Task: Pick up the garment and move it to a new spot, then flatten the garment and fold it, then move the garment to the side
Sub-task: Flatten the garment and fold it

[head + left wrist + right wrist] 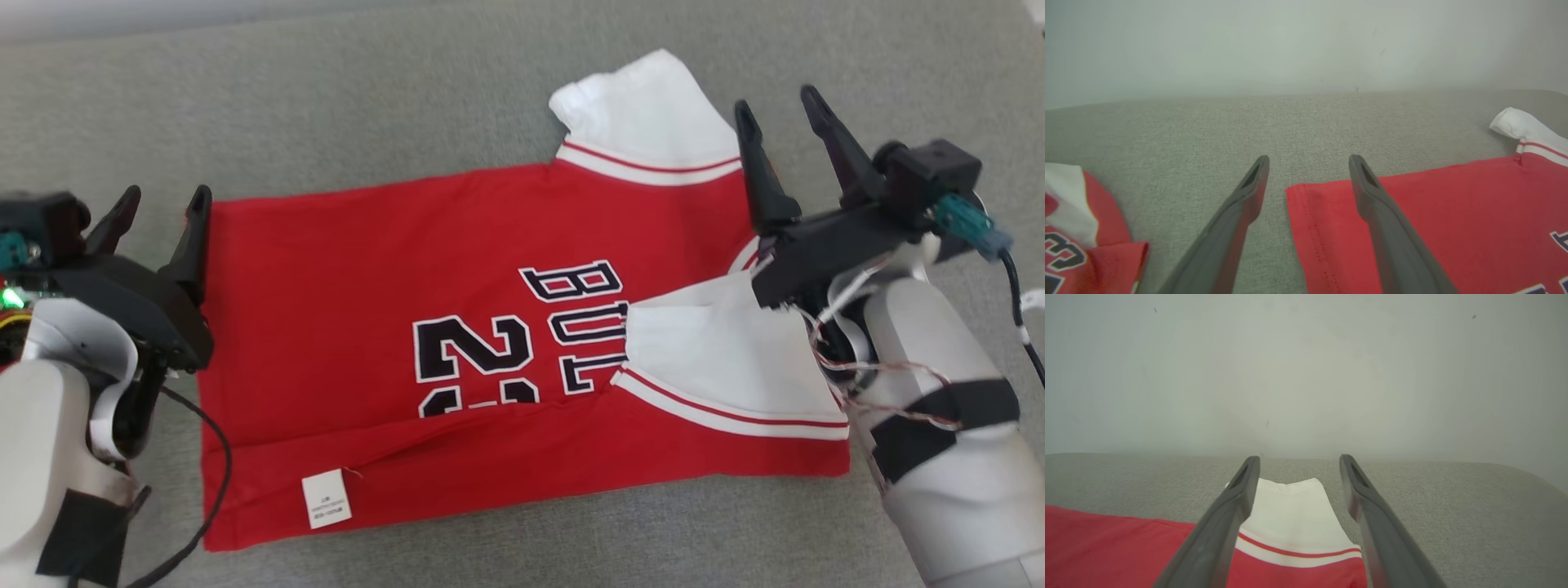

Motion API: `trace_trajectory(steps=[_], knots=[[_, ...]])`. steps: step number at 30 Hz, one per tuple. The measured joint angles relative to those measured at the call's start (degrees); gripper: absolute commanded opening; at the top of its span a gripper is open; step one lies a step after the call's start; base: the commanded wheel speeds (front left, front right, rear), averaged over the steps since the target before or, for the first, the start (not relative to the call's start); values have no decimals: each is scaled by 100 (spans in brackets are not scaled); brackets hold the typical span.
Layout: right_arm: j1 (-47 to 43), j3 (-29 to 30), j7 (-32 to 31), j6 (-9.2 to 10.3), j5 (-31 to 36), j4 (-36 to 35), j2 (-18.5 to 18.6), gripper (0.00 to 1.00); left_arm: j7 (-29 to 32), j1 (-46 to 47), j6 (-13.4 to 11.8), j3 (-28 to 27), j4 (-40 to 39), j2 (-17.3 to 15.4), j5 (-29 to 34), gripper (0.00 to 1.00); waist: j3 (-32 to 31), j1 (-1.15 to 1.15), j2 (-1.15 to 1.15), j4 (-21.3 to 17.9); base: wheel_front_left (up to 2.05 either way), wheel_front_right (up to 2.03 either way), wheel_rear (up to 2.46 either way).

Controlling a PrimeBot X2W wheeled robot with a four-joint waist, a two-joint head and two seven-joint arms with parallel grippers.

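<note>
Red jersey (343, 269) lies partly folded on grey surface (326, 98); left gripper (165, 196) and right gripper (775, 100) flank it, released, empty.

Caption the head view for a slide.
Red jersey partly folded on grey surface; left hand and right hand open at opposite ends.

The garment (343, 327) was soft, matt red cloth with fine stitching along its hem. Its white sleeves (718, 351) were of smoother matt cloth. Its small white label (326, 500) looked thin and papery. The grey upholstered surface (408, 106) beneath was coarse, matt weave. The left gripper (165, 196) and right gripper (775, 100) were dull dark plastic. The pale forearm shells (963, 490) looked smooth, faintly glossy.
</note>
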State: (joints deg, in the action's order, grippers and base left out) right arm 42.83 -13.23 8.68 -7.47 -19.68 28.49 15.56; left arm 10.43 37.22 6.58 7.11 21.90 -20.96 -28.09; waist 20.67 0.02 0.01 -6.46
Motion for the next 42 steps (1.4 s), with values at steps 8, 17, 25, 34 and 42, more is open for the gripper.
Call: trace_trajectory(steps=[8,17,25,34,42], knots=[[594,-450,353,0,-149,849,-1,100,369,231,47,76,464,-48,-300,100,335,0,0,-210,0,0,0],[977,-804,517,-1,-269,1352,65,100,308,487,-138,110,866,-66,-216,100,424,-1,0,-302,0,0,0],[1331,-1043,541,-1,-344,1763,109,100,227,554,-154,170,972,-15,-266,0,432,-2,-1,-225,0,0,0],[2436,-1221,-381,0,-476,2607,311,100,-443,756,-97,374,441,181,-142,0,619,-2,0,69,0,0,0],[3256,-1308,-1211,-1,-641,3336,352,100,-632,810,-114,614,-124,407,22,0,927,-2,-1,402,0,0,0]])
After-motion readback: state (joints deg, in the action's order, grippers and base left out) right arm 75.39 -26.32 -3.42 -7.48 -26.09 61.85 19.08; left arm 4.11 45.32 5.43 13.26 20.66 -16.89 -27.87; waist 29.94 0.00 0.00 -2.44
